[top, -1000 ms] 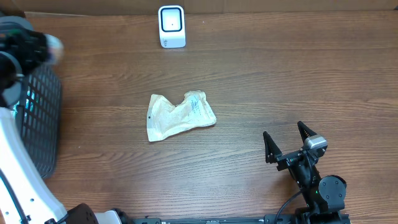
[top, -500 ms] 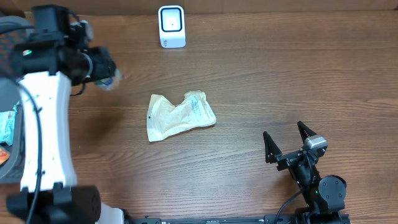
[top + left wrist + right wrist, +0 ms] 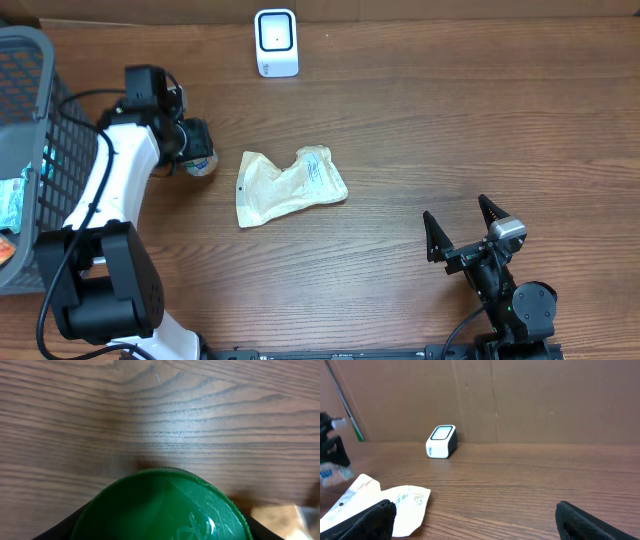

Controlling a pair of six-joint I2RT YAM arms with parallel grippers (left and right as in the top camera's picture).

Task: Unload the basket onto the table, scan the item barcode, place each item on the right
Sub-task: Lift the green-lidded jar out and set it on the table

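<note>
While the left tool [image 3: 193, 152] grips a green-lidded tub [image 3: 160, 506], lid seemingly facing up, right tool [image 3: 454, 208] spread wide open.

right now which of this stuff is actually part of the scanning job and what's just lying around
In the job: white scanner; green-lidded item in the left pincer.
Lying about: crumpled paper pouch; mesh basket; right pincer, open and idle.
</note>
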